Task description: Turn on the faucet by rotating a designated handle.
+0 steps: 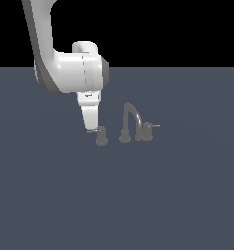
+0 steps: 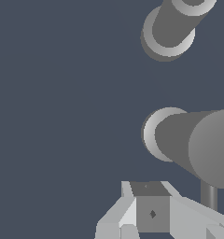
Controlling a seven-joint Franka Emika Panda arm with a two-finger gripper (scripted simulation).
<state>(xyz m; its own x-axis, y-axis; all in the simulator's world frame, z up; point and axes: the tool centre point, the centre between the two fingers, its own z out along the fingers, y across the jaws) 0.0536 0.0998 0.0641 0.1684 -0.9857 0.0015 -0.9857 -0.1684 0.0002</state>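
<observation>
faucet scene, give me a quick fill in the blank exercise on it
1. The faucet has ____ stubby handles.
2. In the exterior view, the gripper sits beside the handle on the spout's ____ side.
3. The spout is ____ in shape.
4. The other handle sits by the spout's ____.

Answers: two; left; arched; tip

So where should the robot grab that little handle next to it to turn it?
Probably the thin pale lever, not the stubby body of the handle. The lever sticks out sideways toward the exterior view's left, where the gripper already is, so it gives more turning leverage. Come from that side, above the lever, jaws either side of it. Whether they are open is unclear.
</observation>
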